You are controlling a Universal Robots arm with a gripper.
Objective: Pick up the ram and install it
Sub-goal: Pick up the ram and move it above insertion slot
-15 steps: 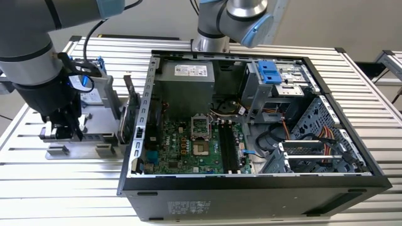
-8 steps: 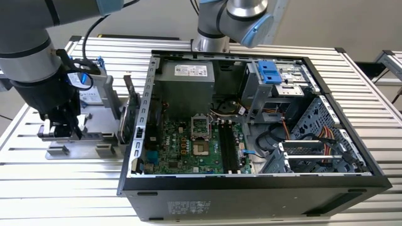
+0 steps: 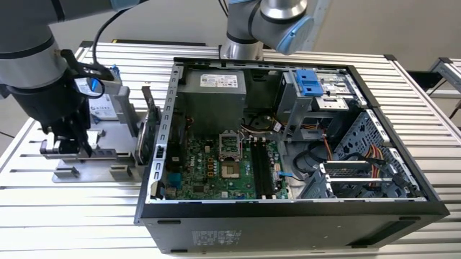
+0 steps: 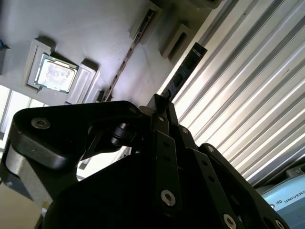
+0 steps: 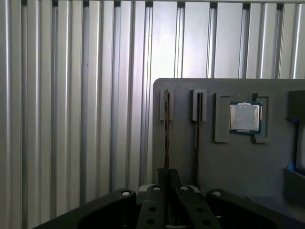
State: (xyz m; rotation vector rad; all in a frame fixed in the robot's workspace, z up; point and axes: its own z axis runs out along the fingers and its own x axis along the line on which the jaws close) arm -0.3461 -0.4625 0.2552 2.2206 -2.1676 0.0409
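Surface [image 3: 72,216]: silver, ribbed slat pattern. PC case [image 3: 288,226] black; motherboard [image 3: 209,172] inside it green, drive clip [image 3: 308,81] blue. Holder tray [image 5: 238,157] beside the case flat grey. CPU [image 5: 245,117] silver, green edge. Ram [image 5: 166,133] dark. Claw [image 5: 167,174] black. Arm [image 3: 277,13] silver-grey, blue cap.

The arm [image 3: 32,65] is built of thick silver-grey tubes joined by broad black bands, with pale blue caps [image 3: 292,32] closing its joints. A thin black cable [image 3: 107,27] curves along its side. In both wrist views the jaws are matt black. They are carried on flat black link bars [image 4: 164,162] pinned with small round silver screws [image 5: 125,193].
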